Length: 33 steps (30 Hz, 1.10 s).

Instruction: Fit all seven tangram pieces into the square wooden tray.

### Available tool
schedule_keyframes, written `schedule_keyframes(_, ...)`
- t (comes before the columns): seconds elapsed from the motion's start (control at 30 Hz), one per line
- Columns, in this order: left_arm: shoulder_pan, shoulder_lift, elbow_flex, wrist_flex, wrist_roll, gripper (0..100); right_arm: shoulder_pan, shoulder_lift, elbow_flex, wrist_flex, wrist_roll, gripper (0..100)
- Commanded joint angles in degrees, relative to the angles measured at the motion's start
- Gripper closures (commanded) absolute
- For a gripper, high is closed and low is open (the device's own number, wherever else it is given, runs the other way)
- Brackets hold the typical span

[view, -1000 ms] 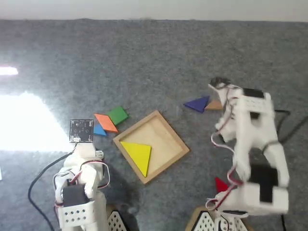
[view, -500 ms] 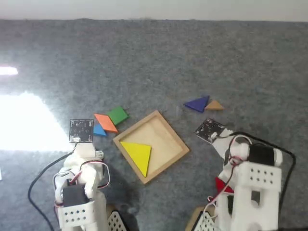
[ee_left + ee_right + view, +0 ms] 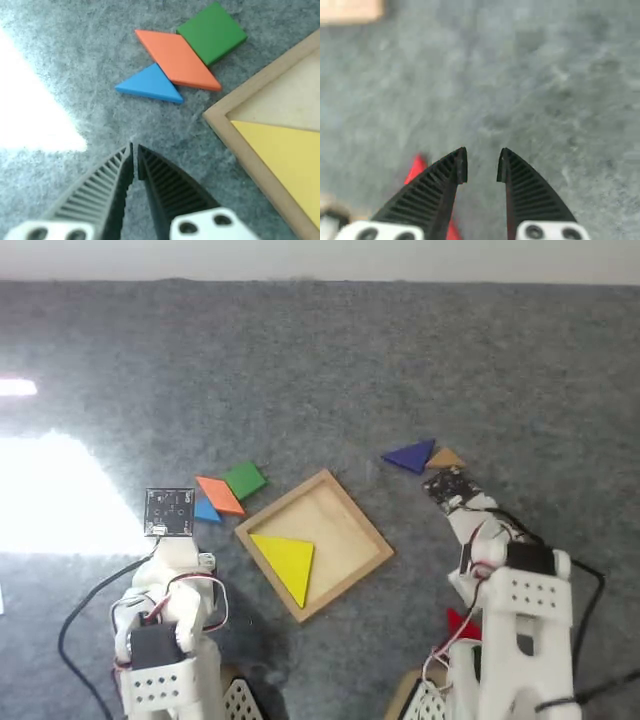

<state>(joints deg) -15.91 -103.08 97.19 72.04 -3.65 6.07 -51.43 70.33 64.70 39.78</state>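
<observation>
high view: the right arm has swung back over the worktop from the purple triangle and tan triangle, which lie unmoved at 2 o'clock of the wooden tray. nothing was gained, and the yellow triangle alone sits in the tray. the right hand is narrowly parted and empty, with the red piece beside it. the left hand is closed and empty. no writing is legible.

Loads of room across the far counter. Tight by the left corner of the tray, with orange piece, green square and blue triangle bunched there. Just past the right gripper, purple triangle and tan triangle in the way.
</observation>
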Motion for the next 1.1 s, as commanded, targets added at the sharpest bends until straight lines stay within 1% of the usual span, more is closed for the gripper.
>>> schedule_keyframes(0.0, -0.35, -1.05, -0.75, 0.18, 0.09, 99, -0.13, -8.92, 3.69, -5.67, -5.27, 88.7)
schedule_keyframes(0.13, -0.35, -1.05, -0.75, 0.18, 0.09, 99, -0.13, -20.7, 11.43, -7.78, -6.59, 88.7)
schedule_keyframes(0.43, -0.35, -1.05, -0.75, 0.18, 0.09, 99, -0.13, -52.62, 26.02, -5.58, -6.07, 88.7)
schedule_keyframes(0.47, -0.35, -1.05, -0.75, 0.18, 0.09, 99, -0.13, -54.02, 26.2, -6.2, -6.15, 88.7)
schedule_keyframes(0.5, -0.35, -1.05, -0.75, 0.18, 0.09, 99, -0.57, -53.41, 26.11, -7.34, -6.33, 88.6)
schedule_keyframes(0.6, -0.26, -1.05, -0.75, 0.18, 0.09, 99, -5.23, -49.63, 26.29, -11.47, -6.51, 88.3)
schedule_keyframes(0.67, -0.35, -1.05, -0.75, 0.18, 0.09, 99, -8.31, -49.01, 26.29, -11.74, -6.07, 88.6)
schedule_keyframes(0.77, -0.35, -1.05, -0.75, 0.18, 0.09, 99, -10.07, -48.92, 26.29, -9.63, -6.07, 88.3)
schedule_keyframes(0.9, -0.35, -1.05, -0.75, 0.18, 0.09, 99, -10.07, -49.27, 26.29, -2.68, -6.07, 88.6)
schedule_keyframes(1.07, -0.35, -1.05, -0.75, 0.18, 0.09, 99, -9.98, -53.05, 26.2, 12.09, -6.07, 88.6)
